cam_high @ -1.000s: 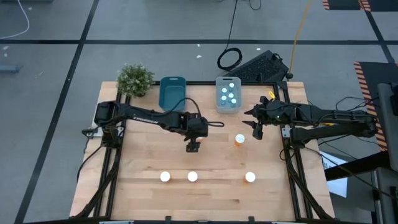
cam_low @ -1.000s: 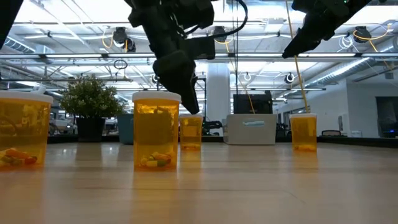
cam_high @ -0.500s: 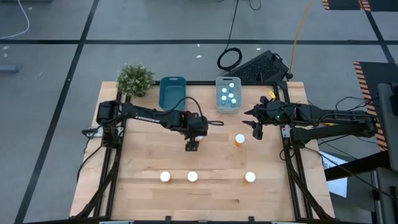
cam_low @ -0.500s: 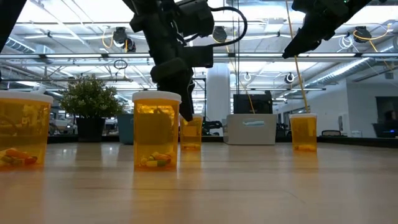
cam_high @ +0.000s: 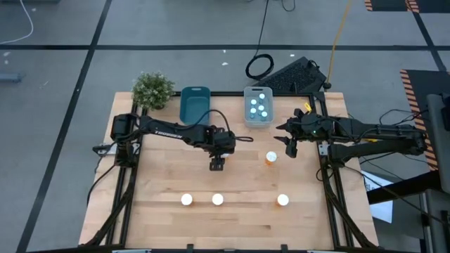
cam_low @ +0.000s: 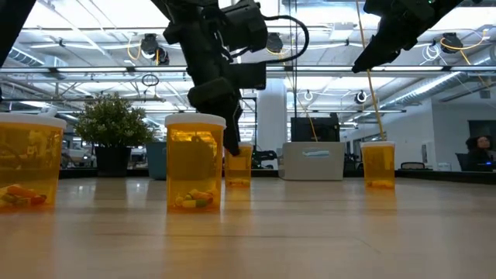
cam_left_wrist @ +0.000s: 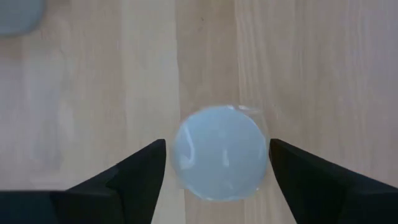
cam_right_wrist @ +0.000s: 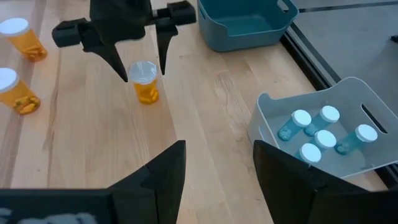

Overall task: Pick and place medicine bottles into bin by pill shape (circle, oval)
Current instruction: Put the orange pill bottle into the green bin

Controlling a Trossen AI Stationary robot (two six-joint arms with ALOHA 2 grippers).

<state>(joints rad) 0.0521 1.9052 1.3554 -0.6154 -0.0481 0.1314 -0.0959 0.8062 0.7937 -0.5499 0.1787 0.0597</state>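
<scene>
Jaws of the left gripper [cam_left_wrist: 216, 163] stand released, straddling an amber bottle [cam_left_wrist: 219, 152]; right gripper [cam_right_wrist: 214, 163] jaws released, waiting beside the pale bin [cam_right_wrist: 348, 118].

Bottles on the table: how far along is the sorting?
Five teal bottles lie in the white bin. The left gripper is open astride an amber bottle, not yet gripping. Four more amber bottles stand on the table; the blue bin shows none. The right gripper hovers open nearby.

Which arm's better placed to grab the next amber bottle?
Left. Its open left pincer hangs right over an amber bottle, fingers either side of the cap. The right pincer hovers beside another bottle, not astride it.
</scene>
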